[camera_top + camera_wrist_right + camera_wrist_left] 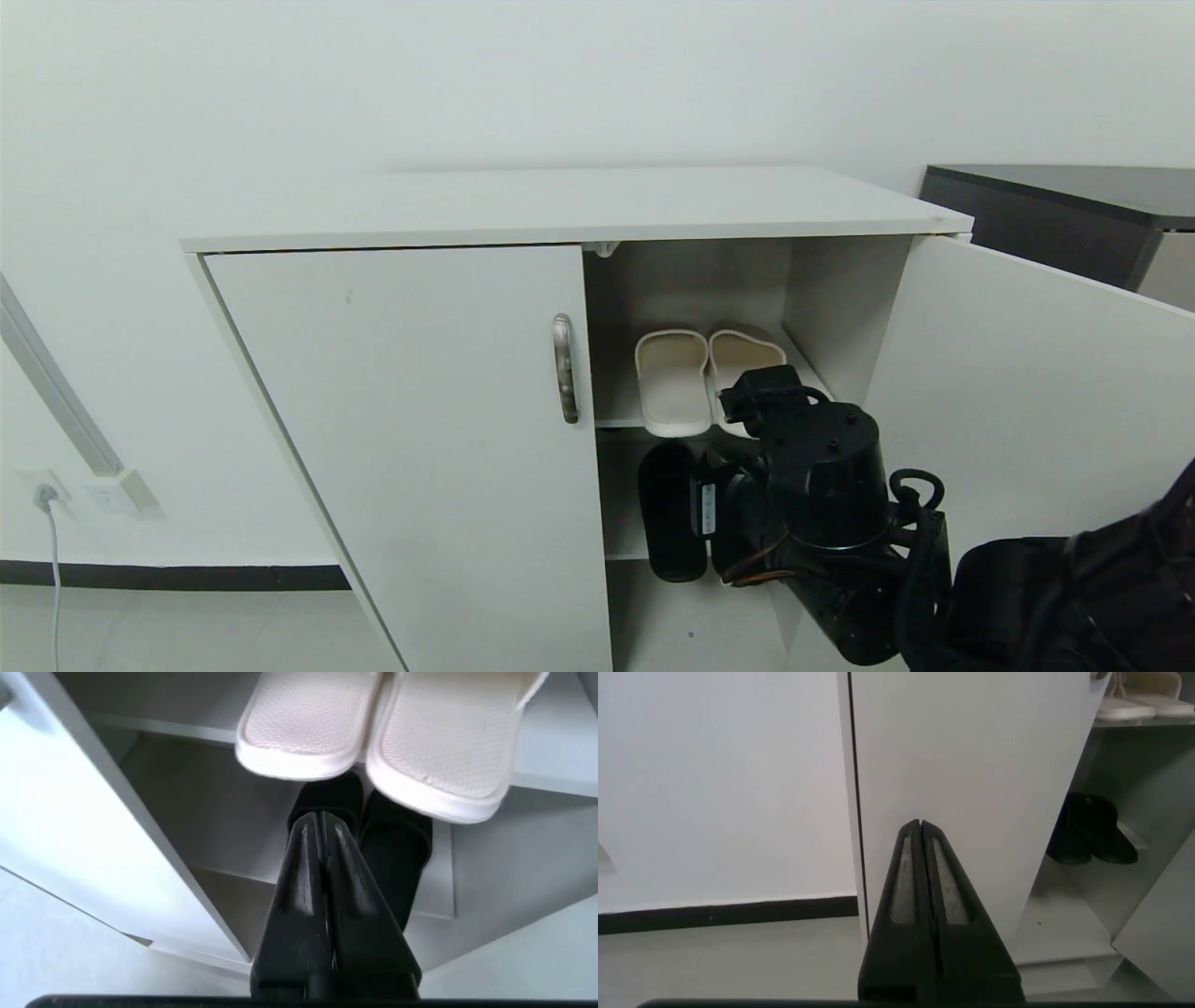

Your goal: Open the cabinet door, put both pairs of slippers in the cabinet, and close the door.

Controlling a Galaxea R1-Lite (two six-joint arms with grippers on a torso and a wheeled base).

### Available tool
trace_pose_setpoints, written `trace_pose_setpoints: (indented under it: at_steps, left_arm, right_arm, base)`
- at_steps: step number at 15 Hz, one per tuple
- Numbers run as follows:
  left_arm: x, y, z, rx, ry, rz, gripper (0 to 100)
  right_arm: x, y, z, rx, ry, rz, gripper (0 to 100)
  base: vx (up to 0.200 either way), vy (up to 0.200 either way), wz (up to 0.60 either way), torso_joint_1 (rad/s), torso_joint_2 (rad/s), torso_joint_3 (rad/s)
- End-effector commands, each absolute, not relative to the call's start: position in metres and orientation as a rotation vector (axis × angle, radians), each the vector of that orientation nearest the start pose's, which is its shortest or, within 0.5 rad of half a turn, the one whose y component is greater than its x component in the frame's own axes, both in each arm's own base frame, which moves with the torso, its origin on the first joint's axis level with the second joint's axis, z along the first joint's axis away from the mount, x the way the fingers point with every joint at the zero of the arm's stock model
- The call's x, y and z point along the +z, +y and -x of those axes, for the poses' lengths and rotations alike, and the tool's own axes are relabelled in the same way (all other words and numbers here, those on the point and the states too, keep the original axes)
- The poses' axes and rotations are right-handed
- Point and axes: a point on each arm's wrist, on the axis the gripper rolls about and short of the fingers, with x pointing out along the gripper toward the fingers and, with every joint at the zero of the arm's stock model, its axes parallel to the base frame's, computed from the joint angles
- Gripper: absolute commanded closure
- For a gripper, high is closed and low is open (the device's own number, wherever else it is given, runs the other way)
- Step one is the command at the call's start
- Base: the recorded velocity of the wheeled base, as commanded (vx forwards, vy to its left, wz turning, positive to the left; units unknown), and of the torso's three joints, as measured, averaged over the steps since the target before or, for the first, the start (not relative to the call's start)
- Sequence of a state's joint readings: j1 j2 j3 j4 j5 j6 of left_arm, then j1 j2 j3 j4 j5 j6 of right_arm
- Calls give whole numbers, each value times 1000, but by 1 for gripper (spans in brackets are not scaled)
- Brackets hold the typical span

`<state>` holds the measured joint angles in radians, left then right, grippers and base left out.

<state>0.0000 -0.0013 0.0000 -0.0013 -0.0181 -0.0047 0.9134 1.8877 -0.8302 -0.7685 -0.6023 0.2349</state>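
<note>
i note right pincer [322, 819] and left pincer [920, 826] both closed, empty; right one near the black rubber slippers [670, 511] on the lower shelf [206, 812], cream rubber slippers [674, 381] above.

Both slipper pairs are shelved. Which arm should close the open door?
Right: the right gripper sits at the open compartment, beside the open door; the left gripper faces the closed door.

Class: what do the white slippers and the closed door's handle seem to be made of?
White slippers: probably moulded foam or rubber, matte, with a finely dimpled surface. Door handle: likely brushed metal, judging by its dull silver sheen.
</note>
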Motion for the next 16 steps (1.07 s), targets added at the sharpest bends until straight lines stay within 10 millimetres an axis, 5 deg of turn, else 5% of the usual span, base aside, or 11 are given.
trace_pose_setpoints:
  at_steps: [1, 5, 16]
  left_arm:
    - [76, 0, 23, -18, -1, 6, 100]
    - [76, 0, 23, -20, -1, 5, 100]
    - [76, 0, 23, -23, -1, 8, 100]
  right_arm:
    - [138, 263, -218, 282, 252, -25, 100]
    - [136, 265, -218, 285, 248, -26, 100]
    - [130, 265, -218, 283, 261, -12, 100]
  base:
    - [0, 0, 0, 0, 0, 0]
    - [0, 0, 0, 0, 0, 0]
    - [-200, 0, 0, 4, 3, 3]
